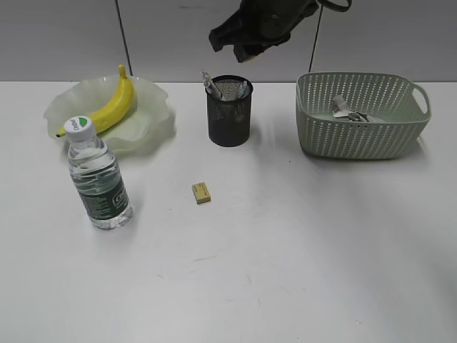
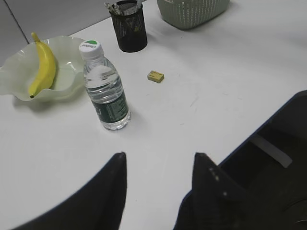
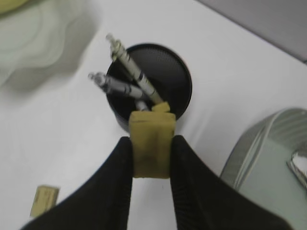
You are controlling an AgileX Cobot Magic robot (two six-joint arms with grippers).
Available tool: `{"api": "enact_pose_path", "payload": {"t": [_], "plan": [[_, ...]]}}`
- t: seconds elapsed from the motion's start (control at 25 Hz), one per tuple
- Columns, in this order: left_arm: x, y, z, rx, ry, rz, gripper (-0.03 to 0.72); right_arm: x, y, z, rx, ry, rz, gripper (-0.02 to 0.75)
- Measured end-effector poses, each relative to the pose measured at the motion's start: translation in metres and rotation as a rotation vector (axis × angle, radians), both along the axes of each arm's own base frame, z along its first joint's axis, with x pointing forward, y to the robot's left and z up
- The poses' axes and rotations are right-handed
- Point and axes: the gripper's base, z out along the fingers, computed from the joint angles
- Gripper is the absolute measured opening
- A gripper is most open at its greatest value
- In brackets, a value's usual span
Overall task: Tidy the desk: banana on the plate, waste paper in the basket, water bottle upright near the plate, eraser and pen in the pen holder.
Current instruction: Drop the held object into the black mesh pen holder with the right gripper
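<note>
**Eraser over the cup: watch the drop**

Your right gripper pinches a yellow eraser above the black pen cup. Two pens lean across its mouth; let go off-centre and, I judge, the eraser glances off them onto the bench, beside the second eraser. Left gripper hangs wide, empty.

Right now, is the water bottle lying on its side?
No, the water bottle stands upright on the desk, cap on top, just in front of the plate.
</note>
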Motion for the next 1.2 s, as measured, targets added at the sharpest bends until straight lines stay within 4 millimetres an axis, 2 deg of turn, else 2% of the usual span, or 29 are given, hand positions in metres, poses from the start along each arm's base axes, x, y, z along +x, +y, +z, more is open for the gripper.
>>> {"api": "enact_pose_path", "payload": {"t": [0.12, 0.32, 0.48, 0.68, 1.0, 1.2], "plan": [[0.000, 0.000, 0.000, 0.000, 0.000, 0.000, 0.338, 0.009, 0.006, -0.009, 0.039, -0.052, 0.009, 0.199], [0.000, 0.000, 0.000, 0.000, 0.000, 0.000, 0.338, 0.023, 0.016, -0.041, 0.067, -0.077, 0.022, 0.200], [0.000, 0.000, 0.000, -0.001, 0.001, 0.000, 0.338, 0.030, 0.022, -0.059, 0.089, -0.102, 0.031, 0.200], [0.000, 0.000, 0.000, -0.002, 0.002, 0.001, 0.338, 0.033, 0.024, -0.073, 0.079, -0.103, 0.035, 0.202], [0.000, 0.000, 0.000, -0.003, 0.002, 0.002, 0.338, 0.034, 0.024, -0.076, 0.077, -0.098, 0.029, 0.403], [0.000, 0.000, 0.000, -0.003, 0.002, 0.002, 0.338, 0.028, 0.019, -0.059, 0.062, -0.079, 0.019, 0.478]]}}
